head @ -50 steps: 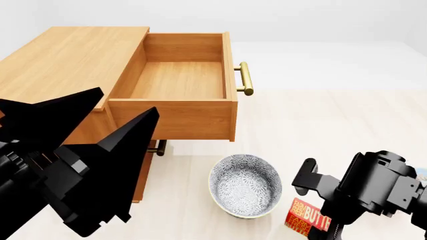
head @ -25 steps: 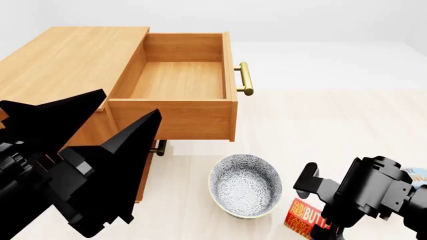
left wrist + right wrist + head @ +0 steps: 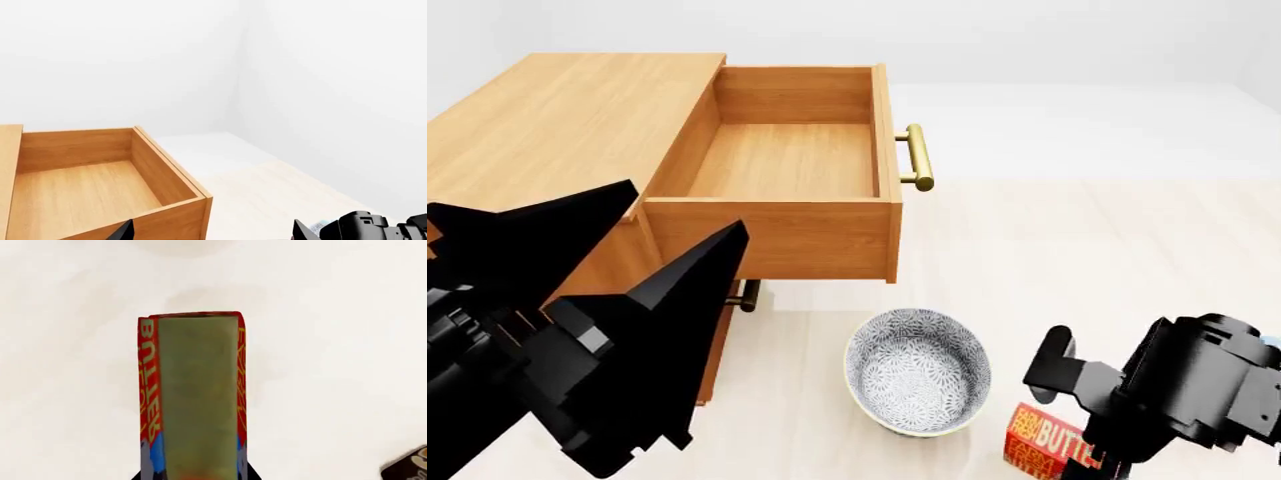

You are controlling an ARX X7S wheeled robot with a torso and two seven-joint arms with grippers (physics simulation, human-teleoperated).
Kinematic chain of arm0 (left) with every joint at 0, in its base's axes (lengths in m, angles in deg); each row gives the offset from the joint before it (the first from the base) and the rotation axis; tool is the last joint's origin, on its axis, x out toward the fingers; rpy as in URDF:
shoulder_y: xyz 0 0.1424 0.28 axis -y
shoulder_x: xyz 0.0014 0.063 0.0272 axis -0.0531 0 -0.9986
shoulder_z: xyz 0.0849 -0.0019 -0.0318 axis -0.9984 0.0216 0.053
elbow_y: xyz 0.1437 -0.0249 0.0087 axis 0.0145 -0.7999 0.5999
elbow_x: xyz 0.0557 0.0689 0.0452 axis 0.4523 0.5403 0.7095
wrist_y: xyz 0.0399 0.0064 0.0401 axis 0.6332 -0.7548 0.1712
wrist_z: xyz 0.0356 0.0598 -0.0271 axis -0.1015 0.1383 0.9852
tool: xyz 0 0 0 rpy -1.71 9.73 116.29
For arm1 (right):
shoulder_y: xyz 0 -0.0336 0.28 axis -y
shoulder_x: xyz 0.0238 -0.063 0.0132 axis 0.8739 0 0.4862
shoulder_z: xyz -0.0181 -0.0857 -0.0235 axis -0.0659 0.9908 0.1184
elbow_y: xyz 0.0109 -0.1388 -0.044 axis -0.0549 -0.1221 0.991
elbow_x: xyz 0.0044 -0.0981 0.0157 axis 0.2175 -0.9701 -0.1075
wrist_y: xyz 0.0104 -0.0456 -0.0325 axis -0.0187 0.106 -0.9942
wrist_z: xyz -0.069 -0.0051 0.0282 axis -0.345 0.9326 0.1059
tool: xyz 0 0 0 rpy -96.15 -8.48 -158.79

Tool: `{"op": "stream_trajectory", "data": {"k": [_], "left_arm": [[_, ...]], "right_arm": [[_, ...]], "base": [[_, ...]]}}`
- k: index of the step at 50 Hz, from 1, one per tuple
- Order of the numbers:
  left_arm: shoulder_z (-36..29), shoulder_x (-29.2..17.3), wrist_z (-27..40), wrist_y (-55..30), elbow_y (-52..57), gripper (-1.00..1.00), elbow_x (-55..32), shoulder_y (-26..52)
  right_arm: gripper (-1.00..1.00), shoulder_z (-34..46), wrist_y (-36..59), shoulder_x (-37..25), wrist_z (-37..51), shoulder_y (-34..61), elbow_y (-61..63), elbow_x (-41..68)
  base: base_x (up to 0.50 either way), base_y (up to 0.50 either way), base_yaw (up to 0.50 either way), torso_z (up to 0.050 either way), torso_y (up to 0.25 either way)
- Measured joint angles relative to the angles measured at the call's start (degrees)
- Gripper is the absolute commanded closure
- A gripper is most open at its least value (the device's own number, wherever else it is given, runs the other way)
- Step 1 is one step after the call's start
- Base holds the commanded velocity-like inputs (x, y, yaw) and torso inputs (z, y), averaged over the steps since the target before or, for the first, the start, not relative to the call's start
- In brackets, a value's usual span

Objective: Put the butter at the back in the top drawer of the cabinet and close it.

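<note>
Right gripper point(image 3: 1101, 462) moved lower/right, hides butter point(image 3: 1048, 440) partly; grip state unclear.

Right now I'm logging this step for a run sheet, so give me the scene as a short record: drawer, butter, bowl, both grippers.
top drawer: orange-brown wooden drawer pulled out, nothing inside, brass bar handle
cabinet: boxy orange-brown wooden cabinet
butter: small red-orange butter box on the floor beside the bowl, not yet in the drawer
bowl: patterned blue-white bowl on the floor in front of the cabinet
right gripper: over the butter box, fingertips visible on either side of it
left gripper: black fingers spread, holding nothing
</note>
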Motion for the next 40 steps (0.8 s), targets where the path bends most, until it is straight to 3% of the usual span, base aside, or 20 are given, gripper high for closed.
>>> {"op": "stream_trajectory", "data": {"k": [17, 40], "left_arm": [[1.62, -1.05, -3.7, -1.89, -0.2, -1.0, -1.49, 0.76], [4.68, 2.01, -16.96, -13.04, -4.57, -1.0, -4.75, 4.56]], "right_arm": [[1.0, -0.37, 9.91, -9.08, 3.51, 7.56, 19.11, 2.99], [1.0, -4.97, 21.06, -16.05, 3.7, 20.66, 36.92, 9.98]], "base": [[0.0, 0.0, 0.0, 0.0, 0.0], [0.0, 0.0, 0.0, 0.0, 0.0]]}}
